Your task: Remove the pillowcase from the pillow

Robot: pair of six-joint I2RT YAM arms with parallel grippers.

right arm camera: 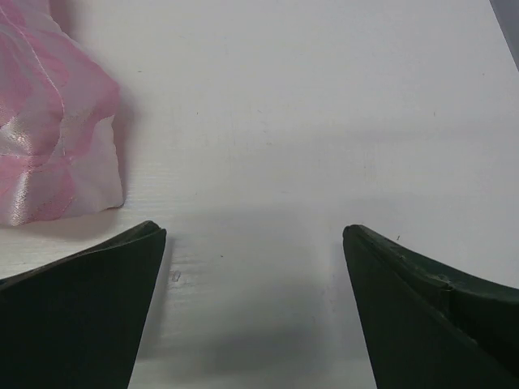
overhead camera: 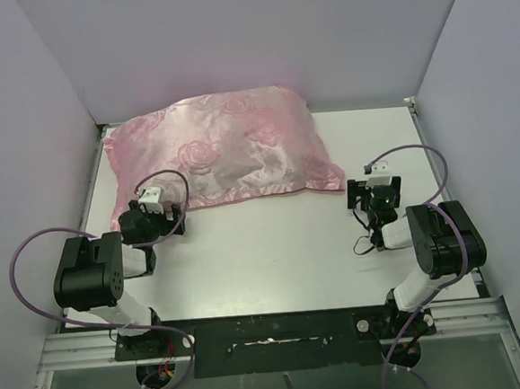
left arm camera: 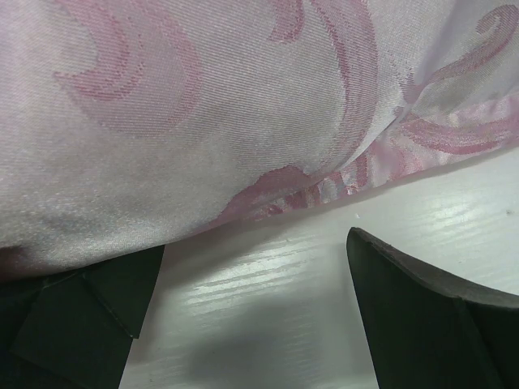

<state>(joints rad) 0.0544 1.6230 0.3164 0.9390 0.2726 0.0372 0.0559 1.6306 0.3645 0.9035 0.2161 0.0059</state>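
light: bright, even, overhead | shadows: soft grey patch, lower centre of both wrist views | glare: sheen on pillowcase (overhead camera: 212, 153), streaks on table (left arm camera: 268, 292) | focus: dark fingers (right arm camera: 73, 316) slightly blurred; overhead view sharp

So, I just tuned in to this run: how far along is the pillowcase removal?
Nothing done yet: the pillowcase fully wraps the pillow, none of which shows. In hand: the left gripper, open, sits at its near hem; the right gripper, open, hangs over bare table beside its corner. Left: grip, then pull the cover off.
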